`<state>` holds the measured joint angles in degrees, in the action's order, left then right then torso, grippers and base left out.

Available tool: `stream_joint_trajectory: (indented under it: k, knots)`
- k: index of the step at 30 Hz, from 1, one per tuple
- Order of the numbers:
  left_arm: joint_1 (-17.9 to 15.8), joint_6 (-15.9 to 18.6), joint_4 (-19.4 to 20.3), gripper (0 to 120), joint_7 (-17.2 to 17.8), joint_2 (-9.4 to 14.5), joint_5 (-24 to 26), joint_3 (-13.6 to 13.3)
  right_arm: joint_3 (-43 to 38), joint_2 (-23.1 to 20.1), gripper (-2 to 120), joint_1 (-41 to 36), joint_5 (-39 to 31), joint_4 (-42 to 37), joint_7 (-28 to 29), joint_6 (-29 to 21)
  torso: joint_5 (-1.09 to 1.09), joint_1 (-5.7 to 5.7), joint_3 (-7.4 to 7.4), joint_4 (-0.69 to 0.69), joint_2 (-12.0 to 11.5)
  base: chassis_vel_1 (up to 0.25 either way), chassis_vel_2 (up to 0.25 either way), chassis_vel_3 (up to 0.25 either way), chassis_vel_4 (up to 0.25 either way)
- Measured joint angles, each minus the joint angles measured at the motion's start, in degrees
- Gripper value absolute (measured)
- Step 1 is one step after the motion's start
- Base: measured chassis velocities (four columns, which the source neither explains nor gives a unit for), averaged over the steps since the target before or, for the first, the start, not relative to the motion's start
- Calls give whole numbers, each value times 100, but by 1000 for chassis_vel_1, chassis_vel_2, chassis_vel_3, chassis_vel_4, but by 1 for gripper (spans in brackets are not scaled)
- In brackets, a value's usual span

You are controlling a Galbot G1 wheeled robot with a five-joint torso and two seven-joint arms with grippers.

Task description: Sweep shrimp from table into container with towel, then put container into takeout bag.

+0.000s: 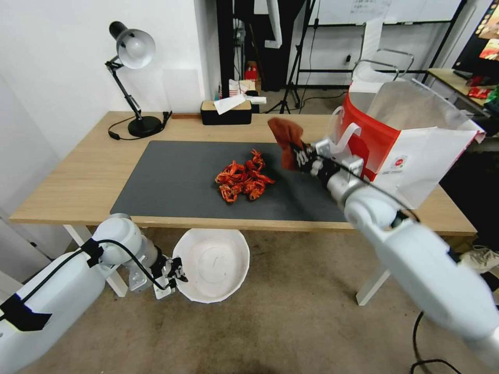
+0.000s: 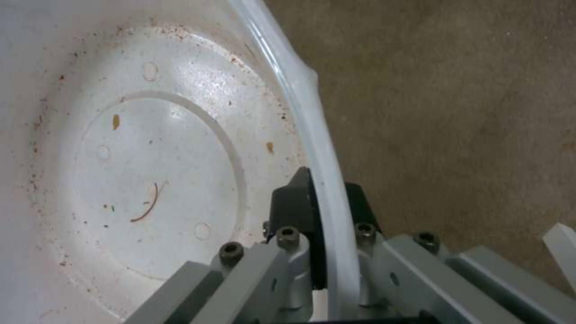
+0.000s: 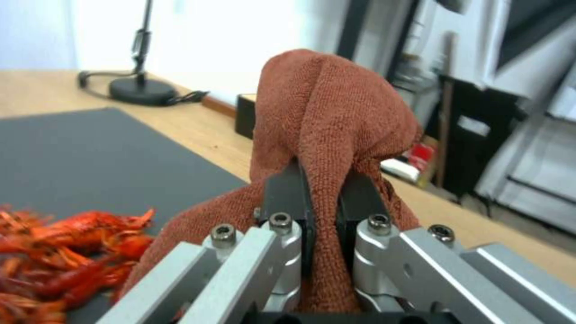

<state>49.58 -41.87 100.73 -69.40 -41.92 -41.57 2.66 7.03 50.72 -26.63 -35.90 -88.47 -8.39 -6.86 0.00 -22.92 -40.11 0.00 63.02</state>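
Stretching across the head view, the desk (image 1: 78, 176) carries a dark grey mat (image 1: 171, 182), with a black lamp (image 1: 136, 78) and a black tissue box (image 1: 226, 111) along its far edge. The takeout bag (image 1: 416, 150) stands open at the desk's right end, its silver lining showing and its red panel facing the mat.

Below the near edge of the desk, above the floor, the container (image 1: 213, 265) is held tilted with its open side toward the camera. The left end effector (image 1: 175, 272) is clamped on its rim; in the left wrist view the black fingertips (image 2: 294, 202) sit on either side of the white rim (image 2: 318, 148), and the inside is speckled with reddish bits.

The right end effector (image 1: 306, 156) hangs over the right part of the mat, just in front of the bag, closed on the towel (image 1: 285, 136), which bunches up past the pads (image 3: 288, 193).

The shrimp (image 1: 243, 179) lie in one heap near the middle of the mat, to the left of the towel and apart from it.
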Motion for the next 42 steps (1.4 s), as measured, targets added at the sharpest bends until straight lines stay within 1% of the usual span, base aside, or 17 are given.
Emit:
stream_joint_trajectory:
  k: [1,5,8,12,15,19,21,26,27,28,29,30,32,35,38,39,42]
  knots:
    - [7,-1,3,0,-2,-3,-3,5,301,4,4,321,85,397,-187,212,1,-1,0,0,0,0,0,0,0]
    - [11,-1,3,0,-5,-22,-5,25,570,73,4,586,253,765,-262,462,0,0,0,-1,0,0,0,0,0]
    - [-18,16,35,0,-12,-39,11,90,922,347,4,944,853,1437,-465,1016,1,-1,0,2,0,0,0,0,0]
    - [-42,26,55,0,-19,-24,17,88,1000,404,4,1013,991,1580,-526,1099,-2,-1,0,1,0,0,0,0,0]
    - [-84,32,73,0,-191,-22,0,3,1237,602,4,1131,1149,1974,-564,1241,1,0,0,-1,0,0,0,0,0]
    - [-98,28,60,0,-250,-42,-17,-68,1296,672,4,1162,1185,2124,-562,1269,-1,-1,0,0,0,0,0,0,0]
    - [-154,18,27,0,-294,-56,-63,-239,1363,737,4,1214,1224,2354,-557,1318,0,0,0,0,0,0,0,0,0]
    - [-276,1,44,0,-362,-63,-108,-414,1415,787,4,1272,1237,2555,-546,1379,1,0,1,-1,0,0,0,0,0]
    - [-353,-21,13,0,-395,-64,-108,-534,1434,792,4,1277,1237,2592,-545,1400,1,0,1,-1,0,0,0,0,0]
    - [-455,-30,-71,0,-469,-66,-100,-772,1472,796,4,1293,1232,2663,-565,1455,0,-1,0,-1,0,0,0,0,0]
    - [-455,-30,-71,0,-469,-66,-100,-772,1472,796,4,1293,1232,2663,-565,1455,0,-1,0,-1,0,0,0,0,0]
    - [-534,-30,-177,0,-523,-115,-81,-902,1473,806,4,1293,1215,2690,-572,1481,1,0,1,0,0,0,0,0,0]
    - [-594,-29,-255,0,-548,-155,-67,-966,1473,811,4,1289,1205,2698,-572,1494,-1,0,0,0,0,0,0,0,0]
    - [-940,-19,-662,0,-576,-387,44,-1195,1470,826,4,1236,1176,2706,-576,1533,0,0,0,-1,0,0,0,0,0]
    - [-1108,-2,-797,0,-577,-483,79,-1293,1464,827,4,1228,1170,2707,-578,1538,1,0,0,-1,0,0,0,0,0]
    - [-1282,24,-928,0,-587,-570,145,-1393,1457,827,4,1226,1167,2721,-581,1539,1,-1,0,-1,0,0,0,0,0]
    - [-1380,38,-995,0,-594,-620,183,-1444,1451,829,4,1225,1166,2730,-581,1539,1,0,0,-1,0,0,0,0,0]
